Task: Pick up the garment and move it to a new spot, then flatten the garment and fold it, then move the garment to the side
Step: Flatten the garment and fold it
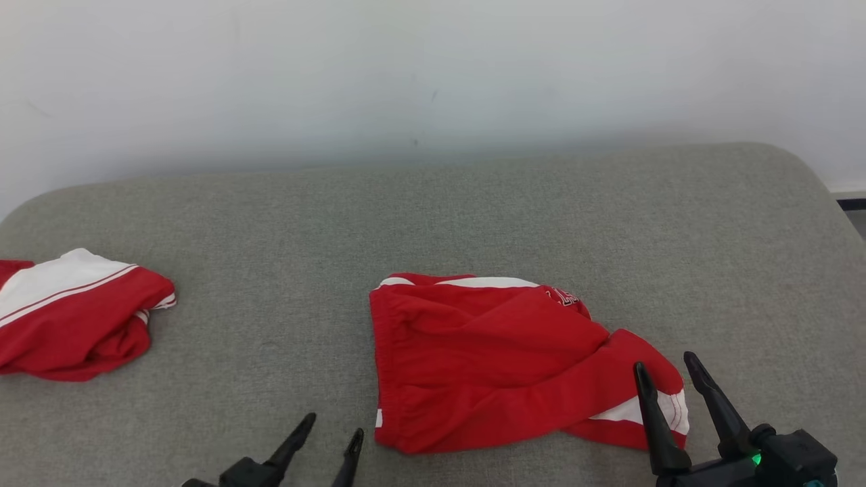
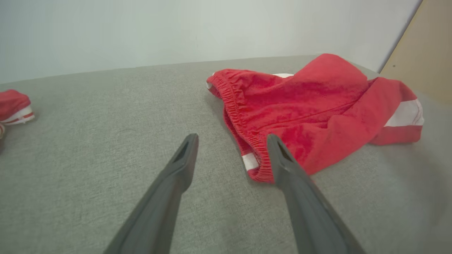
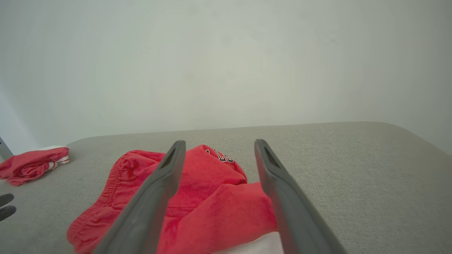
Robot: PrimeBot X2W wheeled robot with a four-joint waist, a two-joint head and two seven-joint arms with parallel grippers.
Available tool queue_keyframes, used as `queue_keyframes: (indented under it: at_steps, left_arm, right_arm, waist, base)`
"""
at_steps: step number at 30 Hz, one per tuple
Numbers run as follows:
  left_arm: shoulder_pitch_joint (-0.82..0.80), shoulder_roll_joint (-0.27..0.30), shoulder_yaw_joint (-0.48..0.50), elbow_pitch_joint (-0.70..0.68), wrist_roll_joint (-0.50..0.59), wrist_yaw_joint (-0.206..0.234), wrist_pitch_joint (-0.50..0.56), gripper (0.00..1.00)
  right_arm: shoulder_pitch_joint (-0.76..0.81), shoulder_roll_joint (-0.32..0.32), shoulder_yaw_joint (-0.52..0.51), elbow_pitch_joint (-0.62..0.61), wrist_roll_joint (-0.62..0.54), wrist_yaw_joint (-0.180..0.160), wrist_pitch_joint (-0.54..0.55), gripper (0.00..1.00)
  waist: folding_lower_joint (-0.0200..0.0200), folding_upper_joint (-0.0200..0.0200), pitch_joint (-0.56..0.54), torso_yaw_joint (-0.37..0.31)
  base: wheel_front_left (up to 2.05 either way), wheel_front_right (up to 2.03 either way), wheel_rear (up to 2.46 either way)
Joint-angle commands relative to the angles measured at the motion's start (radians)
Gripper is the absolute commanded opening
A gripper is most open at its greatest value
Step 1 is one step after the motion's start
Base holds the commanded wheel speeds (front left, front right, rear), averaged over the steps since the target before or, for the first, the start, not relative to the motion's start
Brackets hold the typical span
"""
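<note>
A pair of red shorts (image 1: 487, 365) lies crumpled near the middle of a grey padded surface (image 1: 270, 223), towards the robot's right and close to the near edge. The surface's covering is a fine woven cloth with rounded far corners, set against a plain pale wall (image 1: 433, 81). The shorts are of a soft, slightly fuzzy knit. Their elastic waistband (image 2: 243, 130), gathered into small puckers, runs along the left side, and the body bunches into broad folds with one leg flopped out to the right. A white side panel (image 1: 676, 409) with stitched lines sits at that leg's hem, a white band edges the far side, and a few dark-outlined letters (image 1: 563, 296) show by the far right fold, too small to read. The left end effector (image 1: 335, 425) is spread wide with nothing between its long, dark, tapering fingers. It is low over bare fabric just beside the near waistband corner, and in the left wrist view one fingertip lies right next to that corner. The right end effector (image 1: 665, 362) is also spread wide and grips nothing. Its fingers overlap the right leg's hem in the head view, and whether they touch the cloth cannot be told. A second red-and-white garment (image 1: 67, 318), loosely bundled, lies well apart at the far left.
</note>
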Motion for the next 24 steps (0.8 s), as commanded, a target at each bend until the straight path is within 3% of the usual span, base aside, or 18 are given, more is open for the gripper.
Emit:
queue_keyframes:
  at_steps: [1, 9, 20, 22, 24]
  left_arm:
    - [-0.034, 0.01, -0.047, 0.037, -0.019, 0.002, -0.001, 1.0]
    - [-0.125, 0.034, -0.202, 0.162, -0.071, 0.002, -0.001, 1.0]
    - [-0.224, 0.022, -0.267, 0.278, -0.135, 0.002, -0.001, 1.0]
    - [-0.236, 0.017, -0.28, 0.269, -0.148, 0.002, -0.001, 0.0]
    - [-0.236, 0.02, -0.291, 0.258, -0.151, 0.002, -0.001, 0.0]
  right_arm:
    - [-0.011, -0.005, -0.001, 0.004, 0.005, 0.001, -0.001, 1.0]
    - [-0.029, -0.004, 0.002, 0.007, 0.004, 0.001, -0.001, 1.0]
    - [-0.053, 0.001, -0.001, 0.003, -0.007, 0.001, -0.001, 1.0]
    - [-0.054, 0.002, -0.002, 0.002, -0.008, 0.001, -0.001, 1.0]
    - [-0.049, 0.004, -0.008, 0.0, -0.01, 0.001, -0.001, 1.0]
  waist:
    - [0.0001, 0.0, 0.025, -0.031]
    - [0.0001, 0.0, 0.064, -0.072]
    - [0.0001, 0.0, 0.101, -0.091]
    - [0.0001, 0.0, 0.101, -0.09]
    - [0.0001, 0.0, 0.098, -0.084]
  base:
    - [0.0, 0.0, 0.0]
    - [0.0, 0.0, 0.0]
    - [0.0, 0.0, 0.0]
    - [0.0, 0.0, 0.0]
    - [0.0, 0.0, 0.0]
